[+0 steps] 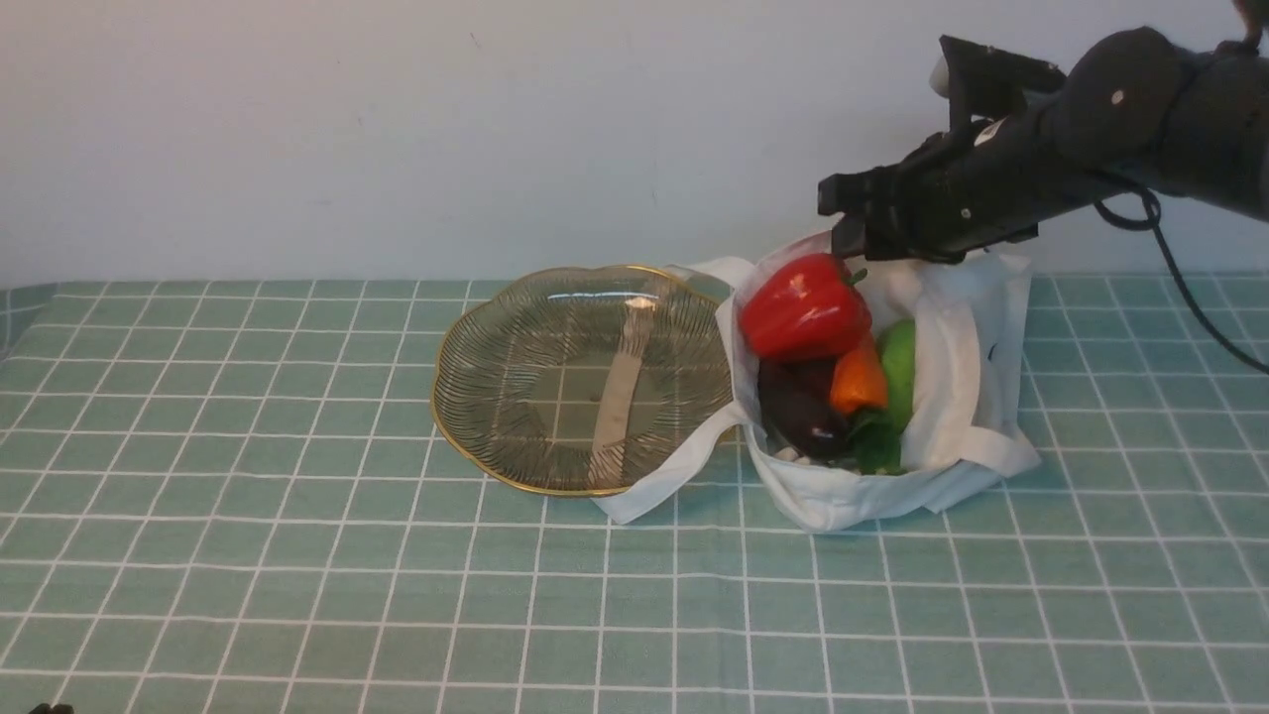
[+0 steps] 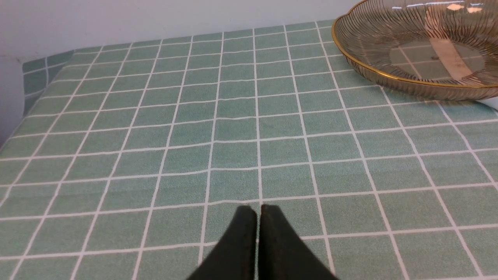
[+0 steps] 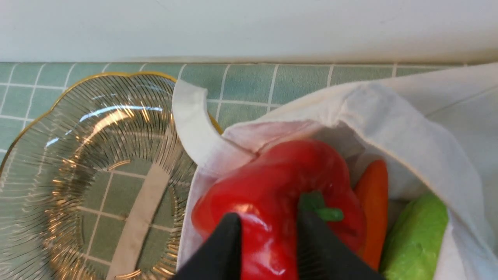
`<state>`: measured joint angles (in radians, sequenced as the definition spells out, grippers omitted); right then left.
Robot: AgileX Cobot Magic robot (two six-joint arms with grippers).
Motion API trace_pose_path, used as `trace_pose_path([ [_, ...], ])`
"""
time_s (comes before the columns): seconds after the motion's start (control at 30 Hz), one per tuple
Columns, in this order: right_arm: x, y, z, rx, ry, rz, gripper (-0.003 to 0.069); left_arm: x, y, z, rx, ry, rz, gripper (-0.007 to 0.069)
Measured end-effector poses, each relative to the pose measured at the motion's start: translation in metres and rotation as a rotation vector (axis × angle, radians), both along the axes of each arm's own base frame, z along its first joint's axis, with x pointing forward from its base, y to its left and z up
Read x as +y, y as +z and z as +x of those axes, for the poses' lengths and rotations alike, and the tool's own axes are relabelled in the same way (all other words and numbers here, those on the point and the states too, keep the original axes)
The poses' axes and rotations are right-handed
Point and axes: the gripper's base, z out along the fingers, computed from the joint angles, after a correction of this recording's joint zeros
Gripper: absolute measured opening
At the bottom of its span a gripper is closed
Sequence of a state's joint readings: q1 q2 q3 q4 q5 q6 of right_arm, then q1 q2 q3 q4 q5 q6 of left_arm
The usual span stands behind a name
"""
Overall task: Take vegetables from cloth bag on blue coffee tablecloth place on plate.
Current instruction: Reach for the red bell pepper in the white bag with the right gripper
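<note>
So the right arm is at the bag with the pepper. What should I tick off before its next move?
1. Right gripper placed on the red bell pepper: not yet, its fingers are still above it, beside the stem.
2. Grip firm enough to lift: not yet.
3. Pepper free to come out: ok, it sits on top of the other vegetables in the open mouth of the cloth bag.
4. Plate free of vegetables: ok.
5. Strap off the plate: not ok, it crosses the rim.
6. Left gripper out of the way: ok, shut over the tablecloth, short of the plate.
</note>
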<state>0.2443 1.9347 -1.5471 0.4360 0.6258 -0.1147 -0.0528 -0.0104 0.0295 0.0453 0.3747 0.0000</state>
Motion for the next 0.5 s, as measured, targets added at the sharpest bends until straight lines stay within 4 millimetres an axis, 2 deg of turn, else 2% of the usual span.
trace_pose_path([
  [0.03,0.0,0.0,0.001,-0.011,-0.004,0.0,0.037,0.0,0.0,0.0,0.0,0.0,0.0,-0.0005],
  [0.07,0.0,0.0,0.001,-0.014,-0.005,-0.002,0.0396,0.0,0.0,0.0,0.0,0.0,0.0,-0.0005],
  [0.1,0.0,-0.002,0.004,-0.026,-0.009,-0.006,0.0498,0.0,0.0,0.0,0.0,0.0,0.0,-0.0005],
  [0.13,0.0,-0.002,0.004,-0.027,-0.01,-0.006,0.0511,0.0,0.0,0.0,0.0,0.0,0.0,-0.0005],
  [0.17,0.0,-0.007,0.007,-0.029,-0.015,-0.008,0.0601,0.0,0.0,0.0,0.0,0.0,0.0,-0.0005],
  [0.2,0.0,-0.013,0.009,-0.02,-0.017,-0.011,0.0643,0.0,0.0,0.0,0.0,0.0,0.0,-0.0005],
  [0.23,0.0,-0.014,0.009,-0.018,-0.016,-0.013,0.0648,0.0,0.0,0.0,0.0,0.0,0.0,-0.0005],
  [0.3,0.001,-0.033,0.014,0.015,-0.017,-0.023,0.0683,0.0,0.0,0.0,0.0,0.0,0.0,-0.0005],
  [0.4,0.002,-0.049,0.02,0.027,-0.032,-0.022,0.069,0.0,0.0,0.0,0.0,0.0,0.0,-0.0005],
  [0.5,0.003,-0.052,0.024,0.01,-0.049,-0.01,0.0692,0.0,0.0,0.0,0.0,0.0,0.0,-0.0005],
])
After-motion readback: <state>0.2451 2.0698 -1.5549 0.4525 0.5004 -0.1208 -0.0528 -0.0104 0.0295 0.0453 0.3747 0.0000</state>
